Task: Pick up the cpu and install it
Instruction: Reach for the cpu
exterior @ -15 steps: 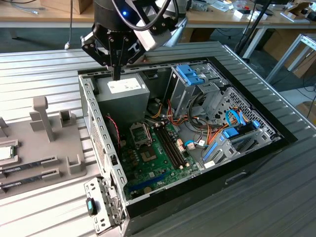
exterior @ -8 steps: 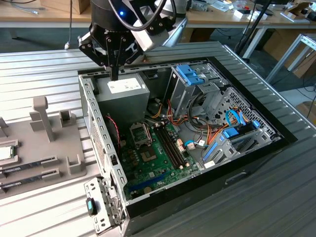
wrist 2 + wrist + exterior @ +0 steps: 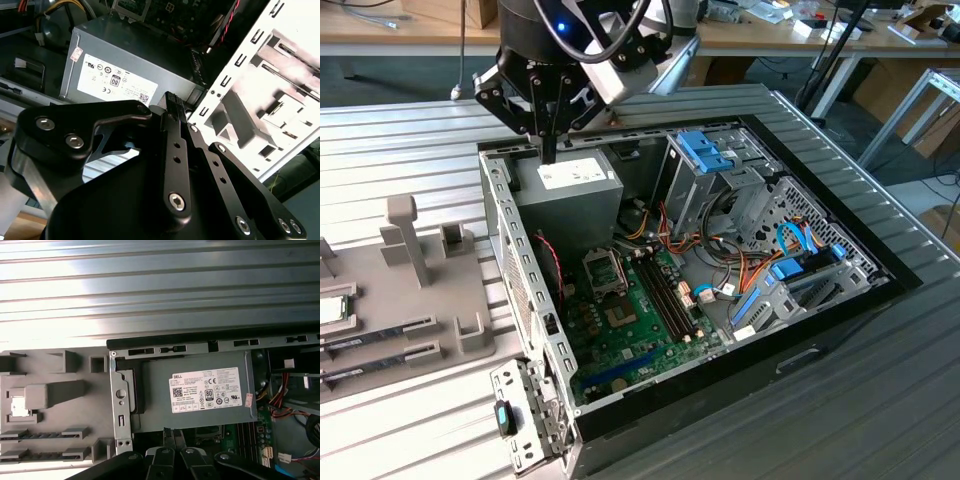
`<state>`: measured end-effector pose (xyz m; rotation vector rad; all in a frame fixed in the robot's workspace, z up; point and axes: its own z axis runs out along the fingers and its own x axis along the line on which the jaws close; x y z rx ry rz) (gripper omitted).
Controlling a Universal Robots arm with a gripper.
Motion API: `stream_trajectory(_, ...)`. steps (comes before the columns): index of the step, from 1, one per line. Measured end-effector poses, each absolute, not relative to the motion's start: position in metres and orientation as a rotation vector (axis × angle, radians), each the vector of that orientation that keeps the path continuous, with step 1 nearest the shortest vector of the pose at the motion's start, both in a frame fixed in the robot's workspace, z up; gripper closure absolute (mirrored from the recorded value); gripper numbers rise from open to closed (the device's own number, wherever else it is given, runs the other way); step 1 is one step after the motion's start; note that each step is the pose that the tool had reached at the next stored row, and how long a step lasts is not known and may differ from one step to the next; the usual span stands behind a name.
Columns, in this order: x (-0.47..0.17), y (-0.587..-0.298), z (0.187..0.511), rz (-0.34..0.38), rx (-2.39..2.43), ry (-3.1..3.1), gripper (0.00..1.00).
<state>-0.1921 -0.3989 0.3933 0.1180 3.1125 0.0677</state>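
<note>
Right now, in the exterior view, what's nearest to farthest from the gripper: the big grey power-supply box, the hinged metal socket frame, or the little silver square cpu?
1. Big grey power-supply box: just below the gripper.
2. Hinged metal socket frame: on the green board.
3. Little silver square cpu: on the grey tray, at the exterior view's left edge.

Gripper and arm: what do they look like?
Gripper: matt black, flat linkage bars with silver screws, two slim fingers. The wrist above is black with a blue light, a looped black cable and a pale grey box.
</note>
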Motion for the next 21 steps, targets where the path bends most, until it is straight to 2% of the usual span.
stream_trajectory(21, -0.205, -0.399, 0.393, 0.068, 0.118, 3.113, 0.89)
